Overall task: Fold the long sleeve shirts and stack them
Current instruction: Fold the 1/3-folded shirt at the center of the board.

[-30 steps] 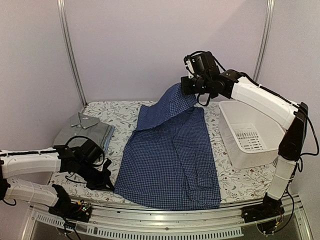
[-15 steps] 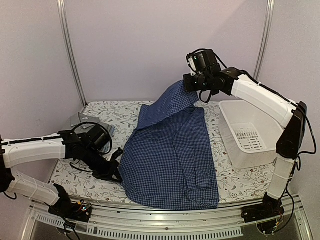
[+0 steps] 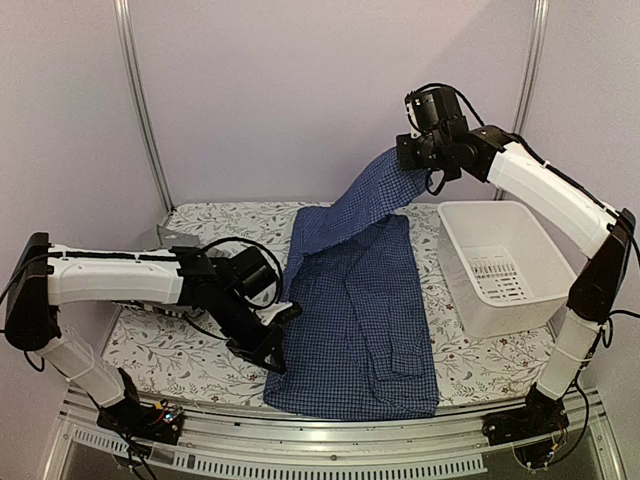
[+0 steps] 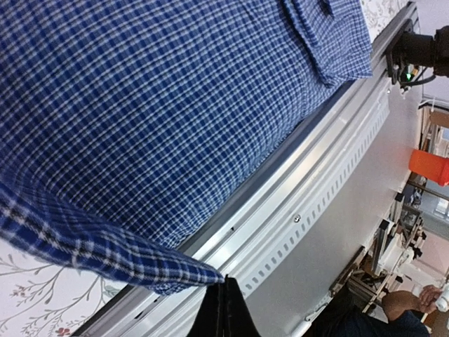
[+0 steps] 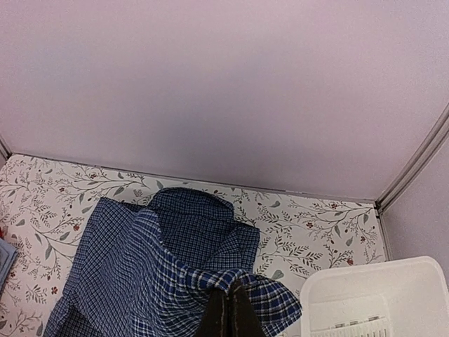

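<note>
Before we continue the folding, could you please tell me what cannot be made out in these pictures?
- Top view: the grey shirt is mostly hidden behind the left arm, so its fold cannot be judged.
- Right wrist view: the white basket is cut off by the bottom edge, and part of its inside is unseen there.
- Left wrist view: the blue check shirt runs past the top and left edges, leaving its collar outside.
</note>
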Tool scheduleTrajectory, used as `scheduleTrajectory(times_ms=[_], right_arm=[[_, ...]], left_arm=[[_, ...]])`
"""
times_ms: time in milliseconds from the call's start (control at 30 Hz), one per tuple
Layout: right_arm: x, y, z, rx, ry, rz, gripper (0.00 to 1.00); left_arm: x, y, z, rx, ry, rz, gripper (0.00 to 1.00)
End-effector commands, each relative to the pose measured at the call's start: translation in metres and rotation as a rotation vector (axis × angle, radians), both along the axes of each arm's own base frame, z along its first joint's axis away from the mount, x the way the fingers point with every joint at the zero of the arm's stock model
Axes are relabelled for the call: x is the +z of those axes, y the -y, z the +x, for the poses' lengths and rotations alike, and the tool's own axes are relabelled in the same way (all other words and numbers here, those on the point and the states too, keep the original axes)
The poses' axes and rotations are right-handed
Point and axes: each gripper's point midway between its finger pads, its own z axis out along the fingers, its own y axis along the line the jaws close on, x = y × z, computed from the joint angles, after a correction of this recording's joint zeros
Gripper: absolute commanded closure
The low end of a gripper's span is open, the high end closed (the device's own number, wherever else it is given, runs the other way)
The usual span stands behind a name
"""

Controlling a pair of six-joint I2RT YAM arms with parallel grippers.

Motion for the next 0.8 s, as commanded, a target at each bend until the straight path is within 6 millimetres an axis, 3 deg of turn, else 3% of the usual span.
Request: scheduleTrajectory(times_ms=[0,300,767], right_arm=[[0.026,0.034,-0.011,-0.082,0.051,-0.016,1.00],[0.024,0.052,-0.017,-0.125,0.045,-0.049,1.00],[0.036,0.056,-0.020,-0.131,0.065,-0.047,1.00]], left_arm=[[0.012,0.029,-0.012,-0.117,-0.010,-0.062,1.00],[0.005,0.061,-0.021,-0.212,-0.040,-0.081,1.00],[0.005,0.101,-0.026,-0.269,-0.061,-0.136,1.00]])
